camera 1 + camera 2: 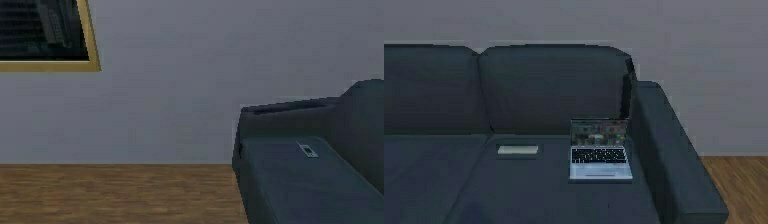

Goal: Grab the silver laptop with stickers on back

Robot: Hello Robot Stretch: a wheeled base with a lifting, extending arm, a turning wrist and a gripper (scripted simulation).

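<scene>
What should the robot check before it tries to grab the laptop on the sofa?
1. Laptop found: the laptop lies open on the sofa seat: ok.
2. Right laptop: the keyboard part looks silver, but stickers on the back: cannot tell.
3. Nothing lying on the laptop: ok.
4. Neighbours: the flat pale thing lies apart from the laptop, toward the arm side view's left: ok.
5. Room on the armrest side: it is close, touching or not: cannot tell.
6. Laptop sits near the middle of the arm side view, probably a fair spot for reaching: ok.
</scene>
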